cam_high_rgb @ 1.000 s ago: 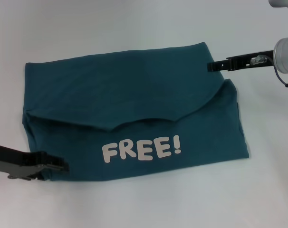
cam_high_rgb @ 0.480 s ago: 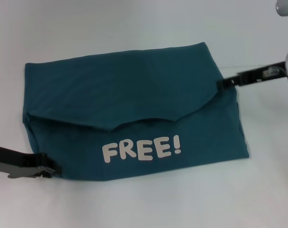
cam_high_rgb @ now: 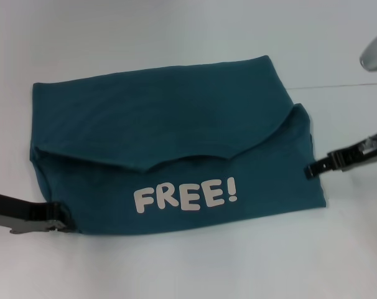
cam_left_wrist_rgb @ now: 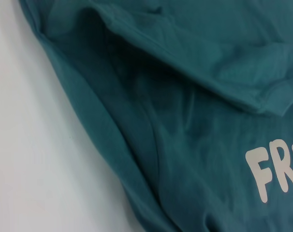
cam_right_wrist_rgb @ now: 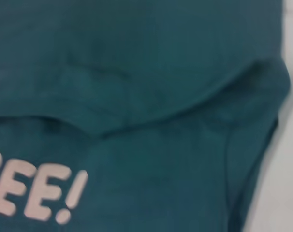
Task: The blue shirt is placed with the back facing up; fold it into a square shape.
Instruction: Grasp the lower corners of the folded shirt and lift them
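With both end effectors' openings unreadable, we judged the left end effector (cam_high_rgb: 63, 217) and right end effector (cam_high_rgb: 313, 169) should pinch all layers of the blue shirt (cam_high_rgb: 170, 149) low at each edge

The bench (cam_high_rgb: 176, 37) presents a plain white matte surface that shows in every view, extending beyond both end effectors on all sides. A thin straight seam line (cam_high_rgb: 344, 85) crosses the surface on the far side of the right end effector (cam_high_rgb: 313, 169). Lighting is even and diffuse, with only soft shadows.

Item: plain white smooth tabletop (cam_high_rgb: 176, 31) | finish: matte (thin straight seam line (cam_high_rgb: 338, 85) toward far right side) | colour: white
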